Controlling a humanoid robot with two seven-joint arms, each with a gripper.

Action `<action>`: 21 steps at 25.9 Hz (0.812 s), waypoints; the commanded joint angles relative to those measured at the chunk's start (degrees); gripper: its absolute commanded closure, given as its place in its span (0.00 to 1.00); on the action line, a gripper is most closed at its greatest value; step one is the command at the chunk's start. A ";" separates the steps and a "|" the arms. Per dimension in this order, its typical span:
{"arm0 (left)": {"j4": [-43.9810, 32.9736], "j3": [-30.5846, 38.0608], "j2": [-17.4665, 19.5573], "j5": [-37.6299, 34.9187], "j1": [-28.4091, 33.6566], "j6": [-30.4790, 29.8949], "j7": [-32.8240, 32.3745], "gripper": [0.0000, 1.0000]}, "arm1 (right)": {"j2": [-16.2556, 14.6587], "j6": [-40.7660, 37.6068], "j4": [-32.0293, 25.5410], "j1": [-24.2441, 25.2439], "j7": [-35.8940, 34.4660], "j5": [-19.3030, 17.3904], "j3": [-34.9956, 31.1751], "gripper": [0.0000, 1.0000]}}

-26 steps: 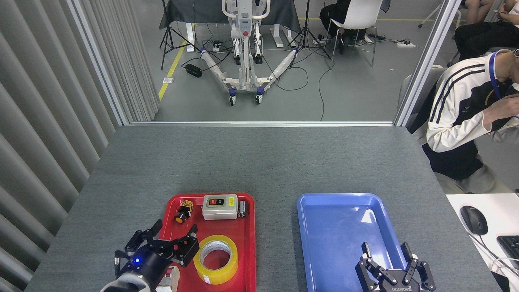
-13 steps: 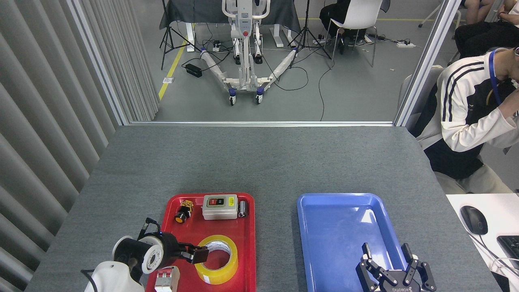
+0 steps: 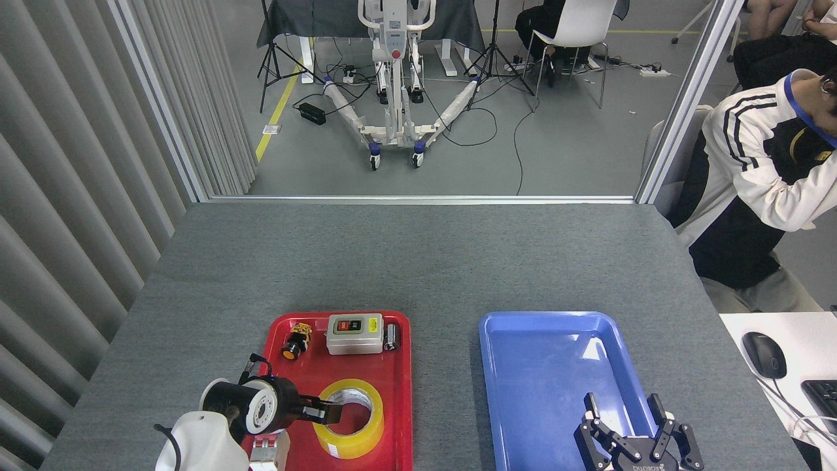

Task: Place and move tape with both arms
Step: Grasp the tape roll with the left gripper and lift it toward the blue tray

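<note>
The tape [image 3: 348, 418], a yellow translucent roll with a white core, lies flat in the near half of the red tray [image 3: 397, 386], its hole facing up. The left pincer [image 3: 325, 413] reaches in from the left, level with the roll; its dark fingers [image 3: 330, 413] lie over the roll's left rim at the edge of the hole. The pincer is seen end-on and partly hidden by its own wrist, so whether its fingers are apart or clamped on the tape cannot be told. Behind it sit the black cylindrical wrist and a white link, low at the left of the tray.

At the far end of the red tray stand a grey switch box [image 3: 354, 333] with red and black buttons, a small black cylinder [image 3: 391, 337] just right of it, and an orange-tipped push button [image 3: 295, 341] to its left. All three are well apart from the tape.

The blue tray [image 3: 497, 366] lies to the right of the red one on the grey bench [image 3: 418, 261]. The right pincer [image 3: 628, 418] hovers over its near right corner, fingers spread apart, holding nothing.

Beyond the bench's right edge a person in a white striped jacket [image 3: 752, 163] leans forward; a mouse [image 3: 764, 354] rests on a white desk nearby.
</note>
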 commanded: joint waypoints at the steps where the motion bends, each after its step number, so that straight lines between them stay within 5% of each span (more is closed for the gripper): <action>1: 0.41 0.12 0.11 -0.21 -0.11 0.13 -0.21 0.58 | -0.04 -0.02 0.06 0.00 -0.01 0.00 0.00 0.01; 4: 2.87 0.21 0.02 -0.30 -0.11 0.22 -0.12 0.66 | -0.13 -0.02 0.06 0.00 -0.01 0.00 0.00 0.01; 7: 3.05 0.56 -0.07 0.93 -0.11 -1.01 -0.21 1.00 | -0.22 -0.02 -0.03 0.00 -0.01 0.00 0.00 0.01; 12: 2.00 4.52 -1.65 11.21 -1.25 -9.98 0.14 1.00 | -0.22 -0.11 -0.12 0.18 -0.10 0.00 0.00 0.01; 16: 2.17 5.48 -1.65 31.96 -3.27 -33.36 2.96 1.00 | -0.13 -0.28 -0.21 0.26 -0.27 0.00 0.00 0.01; 21: 7.36 1.18 -2.35 34.94 -3.36 -35.38 9.28 1.00 | -0.13 -2.04 -0.38 0.79 -0.27 0.00 0.00 0.01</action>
